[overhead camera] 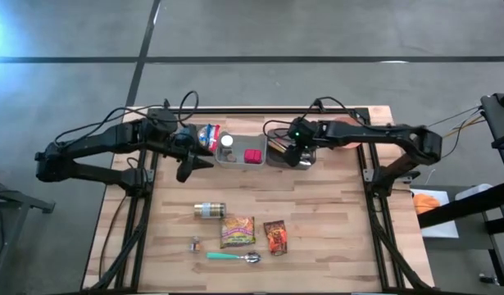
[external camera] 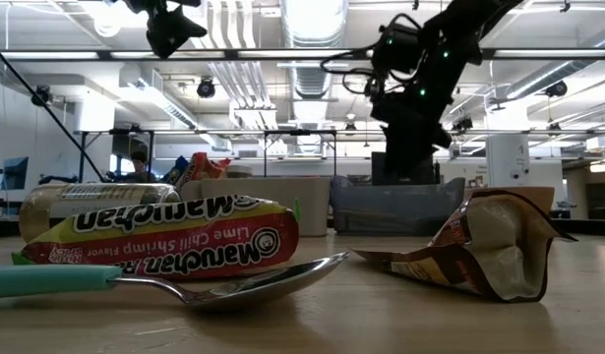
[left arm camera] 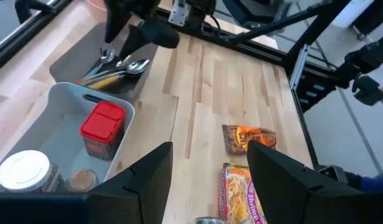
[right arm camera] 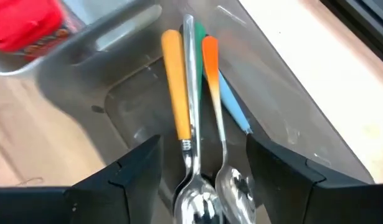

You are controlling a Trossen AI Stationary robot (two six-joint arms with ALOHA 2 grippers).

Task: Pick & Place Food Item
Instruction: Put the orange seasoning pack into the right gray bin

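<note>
Hovering over the dark bin [overhead camera: 283,156] at the back of the table [overhead camera: 333,221], my right gripper [right arm camera: 203,180] points down at the cutlery inside: an orange-handled spoon [right arm camera: 179,124], a second spoon [right arm camera: 219,140] with an orange handle, a steel utensil between them, and a blue handle [right arm camera: 231,106] beside those. My right fingers stand apart with nothing between them, just above the spoon bowls.

My left gripper [left arm camera: 210,168] hangs beside the white bin [overhead camera: 235,152], on its left in the high view, fingers parted and empty. That bin holds a red-lidded jar [left arm camera: 104,127], a white-lidded jar [left arm camera: 26,171] and a small spice jar [left arm camera: 83,180]. A colourful packet [overhead camera: 207,136] sits just left of the white bin.

Nearer the front of the table lie the food items: a ramen packet [overhead camera: 238,231], a brown pouch [overhead camera: 275,237] beside it, a jar on its side [overhead camera: 209,211], a small object [overhead camera: 195,243], and a teal-handled spoon [overhead camera: 233,257] at the front edge.
</note>
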